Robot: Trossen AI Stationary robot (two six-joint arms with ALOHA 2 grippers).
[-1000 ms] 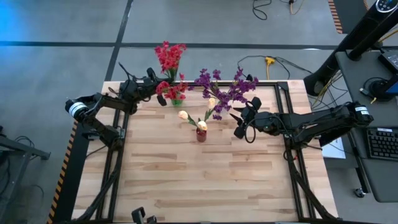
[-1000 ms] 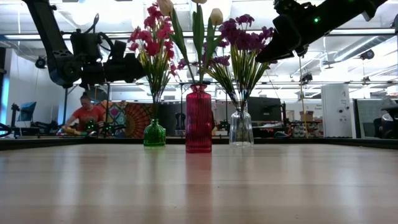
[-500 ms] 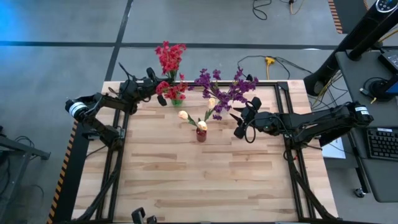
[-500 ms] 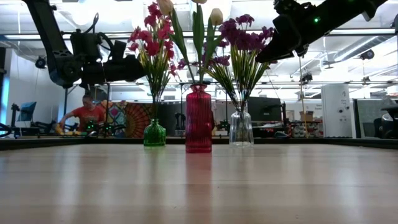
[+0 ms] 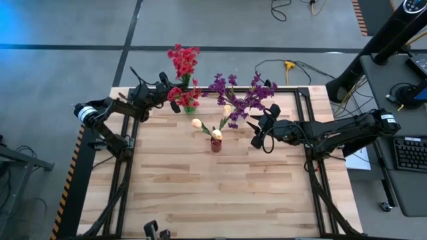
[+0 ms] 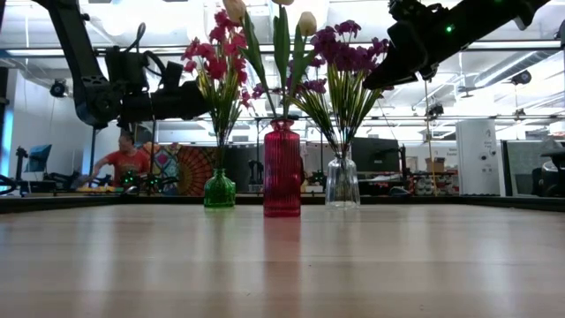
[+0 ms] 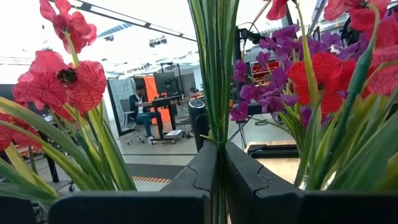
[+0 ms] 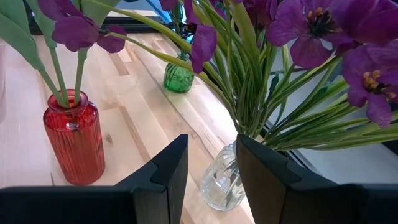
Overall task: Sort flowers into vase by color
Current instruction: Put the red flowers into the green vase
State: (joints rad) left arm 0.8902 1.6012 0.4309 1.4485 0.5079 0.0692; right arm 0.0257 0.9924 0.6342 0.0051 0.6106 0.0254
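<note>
Three small vases stand in a triangle at the far middle of the table. The green vase (image 6: 219, 190) holds the red flowers (image 6: 214, 53), the red vase (image 6: 282, 172) the cream flowers (image 6: 305, 22), and the clear vase (image 6: 342, 184) the purple flowers (image 6: 349, 53). My left gripper (image 7: 218, 180) is shut on a red sprig, high above the green vase (image 5: 189, 107). My right gripper (image 8: 211, 171) hovers open just right of the purple bunch (image 5: 243, 97), and the clear vase (image 8: 221, 180) shows beyond its gap. My left gripper pinches the green stem and leaves (image 7: 214, 118) of a red sprig between its two fingers. The fingers (image 6: 196, 97) come level from the table's left, across the upright stem. The stem runs down among the others toward the green vase's mouth; its lower end is hidden.
The near half of the tabletop (image 5: 220, 193) is bare wood. A black frame rail (image 5: 313, 133) runs along the table's sides. A yellow-plugged cable (image 5: 288, 65) lies on the floor beyond the far edge. A person (image 6: 124, 163) works in the room behind.
My left arm has shifted a little toward the table's right, bringing its gripper slightly closer to the red bunch. The flowers and vases stand as before.
</note>
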